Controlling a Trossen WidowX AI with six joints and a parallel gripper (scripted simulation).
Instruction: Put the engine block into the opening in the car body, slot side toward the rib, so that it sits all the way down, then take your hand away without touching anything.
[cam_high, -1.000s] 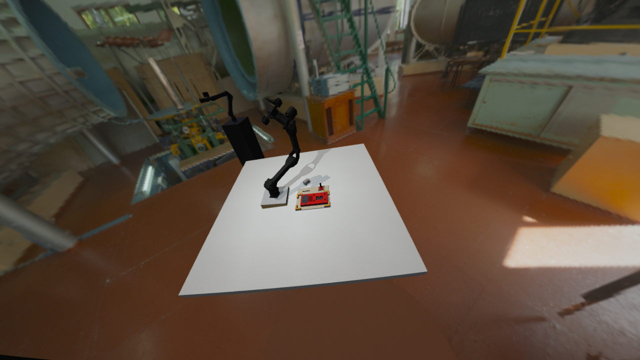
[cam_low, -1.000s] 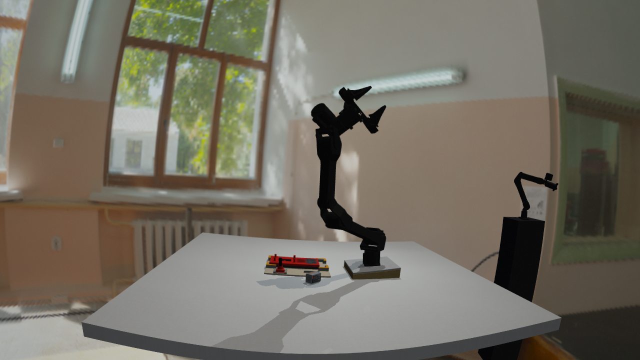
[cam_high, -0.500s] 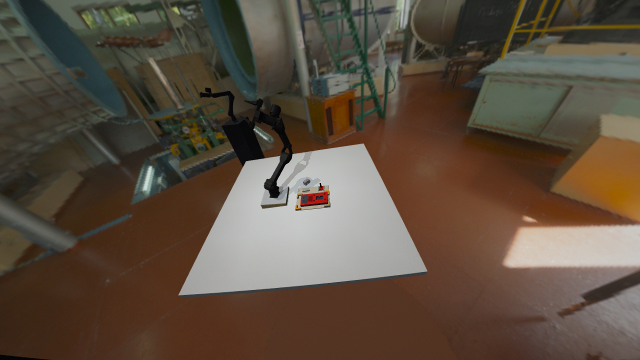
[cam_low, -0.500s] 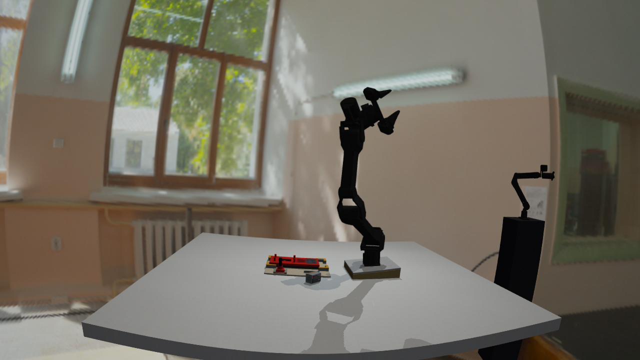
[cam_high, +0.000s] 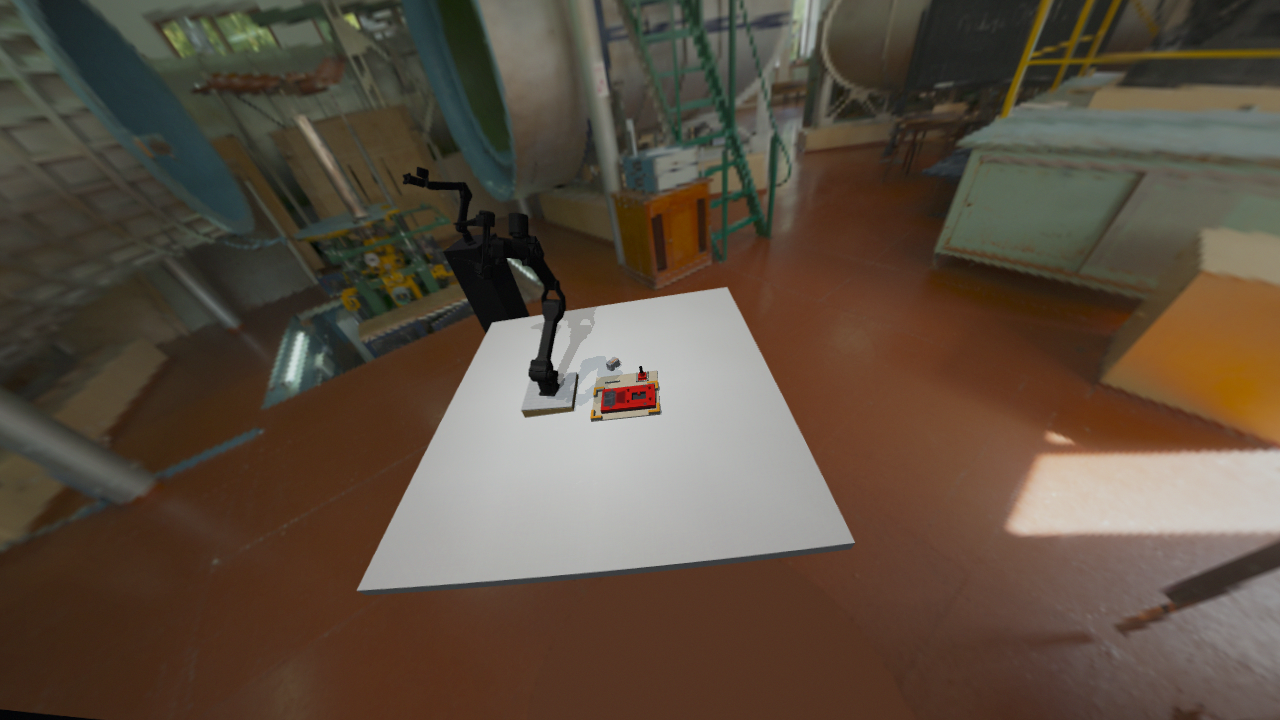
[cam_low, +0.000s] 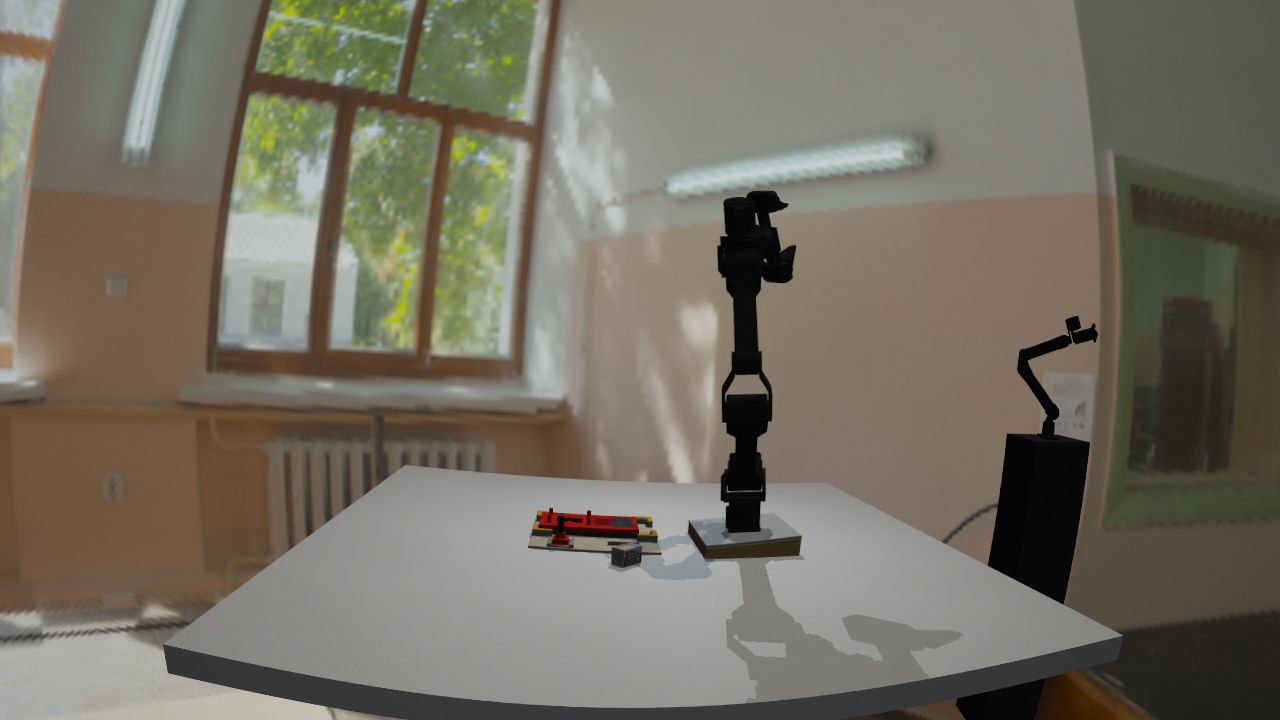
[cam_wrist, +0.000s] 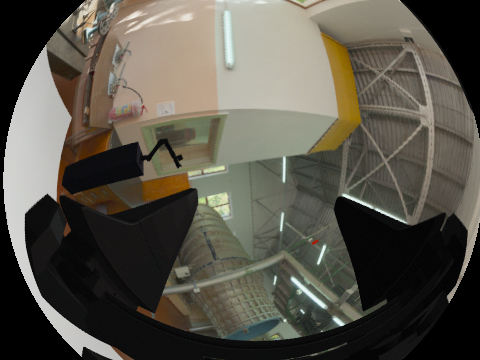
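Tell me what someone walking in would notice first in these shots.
The black arm stands almost straight up from its base plate, its open, empty end effector high above the table. Beside the base lies the red car body on its board, with the small grey engine block loose on the table nearby.

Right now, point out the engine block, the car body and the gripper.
engine block (cam_low: 626, 555): exterior view, on its front face, on the table beside the board.
car body (cam_high: 626, 396): top view, on its red upper surface.
gripper (cam_wrist: 267, 234): wrist view, midway between the two wide-open fingertips, nothing held.
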